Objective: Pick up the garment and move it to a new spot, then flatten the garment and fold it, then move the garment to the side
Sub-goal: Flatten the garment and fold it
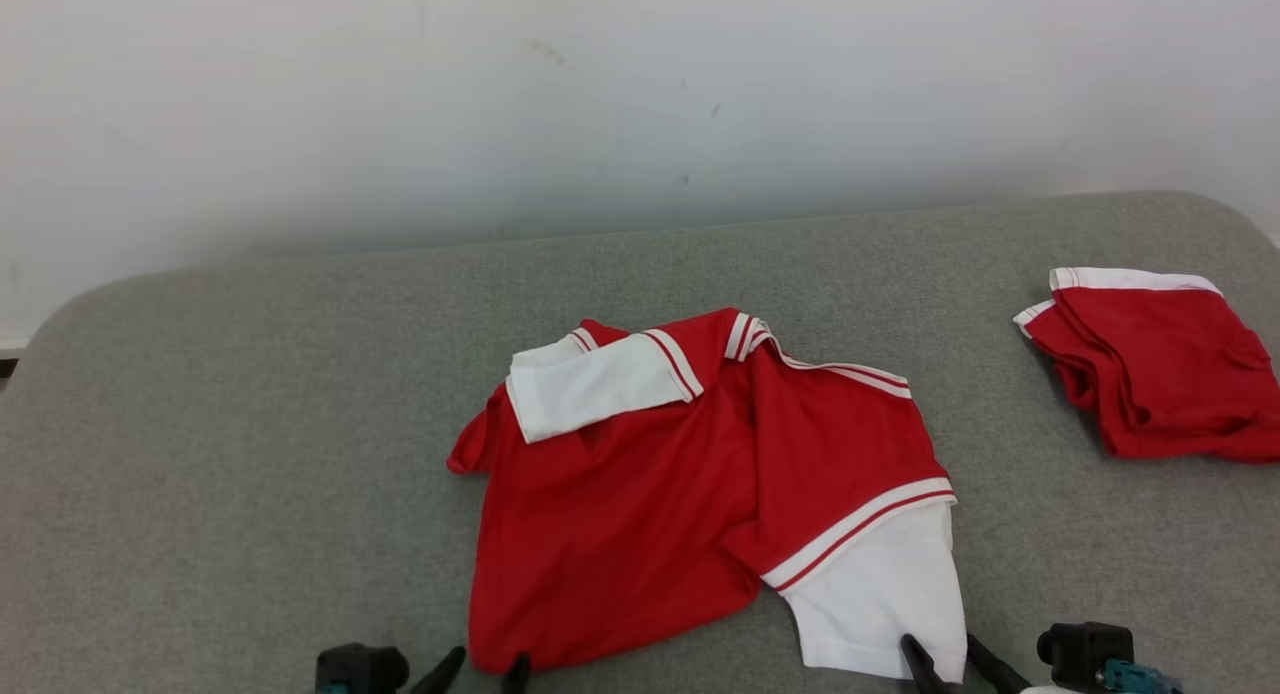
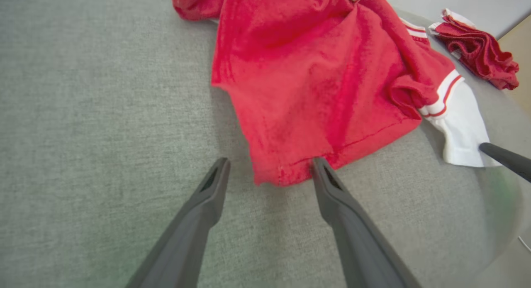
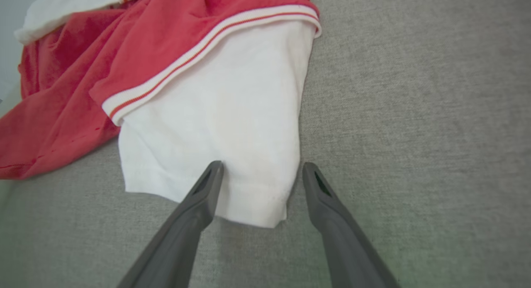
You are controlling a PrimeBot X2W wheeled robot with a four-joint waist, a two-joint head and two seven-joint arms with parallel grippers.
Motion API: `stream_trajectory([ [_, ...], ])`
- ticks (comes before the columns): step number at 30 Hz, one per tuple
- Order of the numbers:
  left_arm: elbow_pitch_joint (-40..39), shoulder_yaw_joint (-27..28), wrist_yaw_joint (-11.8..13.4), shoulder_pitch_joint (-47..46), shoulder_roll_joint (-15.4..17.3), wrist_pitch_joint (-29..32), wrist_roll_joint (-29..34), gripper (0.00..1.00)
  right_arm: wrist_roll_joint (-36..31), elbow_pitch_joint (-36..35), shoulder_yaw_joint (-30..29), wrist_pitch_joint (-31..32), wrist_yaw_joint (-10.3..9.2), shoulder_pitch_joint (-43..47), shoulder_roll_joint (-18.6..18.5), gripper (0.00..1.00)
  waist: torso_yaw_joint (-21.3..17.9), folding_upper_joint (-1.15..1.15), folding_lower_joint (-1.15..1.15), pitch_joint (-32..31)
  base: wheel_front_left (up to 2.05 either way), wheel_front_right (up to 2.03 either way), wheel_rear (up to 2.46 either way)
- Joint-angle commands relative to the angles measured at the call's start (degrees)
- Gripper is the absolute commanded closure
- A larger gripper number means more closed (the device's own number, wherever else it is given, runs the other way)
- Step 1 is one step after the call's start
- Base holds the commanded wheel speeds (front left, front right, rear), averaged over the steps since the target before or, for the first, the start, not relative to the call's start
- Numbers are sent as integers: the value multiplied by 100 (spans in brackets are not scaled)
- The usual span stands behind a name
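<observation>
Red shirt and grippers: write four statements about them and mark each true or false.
The red shirt lies rumpled on the grey surface. True.
The left gripper is shut on the shirt's hem. False: it is open, a finger on each side of the hem's corner.
The right gripper is open at the white sleeve's end. True.
The other red garment lies at the head view's left. False: it lies at the right.

The left gripper [image 2: 269, 161] and right gripper [image 3: 262, 165] have long, tapered dark-grey fingers [image 2: 195, 221] and black, teal-accented housings [image 1: 1085, 649].
</observation>
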Motion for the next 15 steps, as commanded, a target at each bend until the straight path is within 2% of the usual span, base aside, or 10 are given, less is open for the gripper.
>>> stream_trajectory([
  [1, 89, -15, -13, -141, 52, 25, -37, 0, 85, 99, 83, -16, -11, -129, -1, 0, 38, 0, 0, 32, 0, 0, 0],
  [9, 410, -307, -7, -505, 113, -104, -194, 0, 410, 416, 526, -157, -11, -367, -17, 0, 107, 0, 0, 105, 0, 0, 0],
  [10, 433, -336, -7, -532, 132, -119, -222, 22, 459, 445, 576, -172, -11, -391, -25, 16, 107, 0, 0, 110, 0, 0, 0],
  [11, 451, -372, -6, -556, 146, -128, -247, 49, 508, 480, 619, -187, -11, -414, -27, 45, 106, 0, 0, 114, 0, 0, 0],
  [12, 472, -415, -6, -578, 153, -129, -281, 65, 545, 514, 667, -205, -11, -433, -30, 69, 105, 0, 0, 116, 0, 0, 0],
  [13, 494, -438, -6, -596, 160, -148, -301, 90, 585, 541, 708, -227, -11, -455, -36, 97, 103, 0, 0, 119, 0, 0, 0],
  [14, 494, -438, -6, -596, 160, -148, -301, 90, 585, 541, 708, -227, -11, -455, -36, 97, 103, 0, 0, 119, 0, 0, 0],
  [15, 511, -458, -7, -616, 176, -167, -307, 100, 626, 569, 741, -235, -11, -485, -44, 100, 102, 0, 0, 126, 0, 0, 0],
])
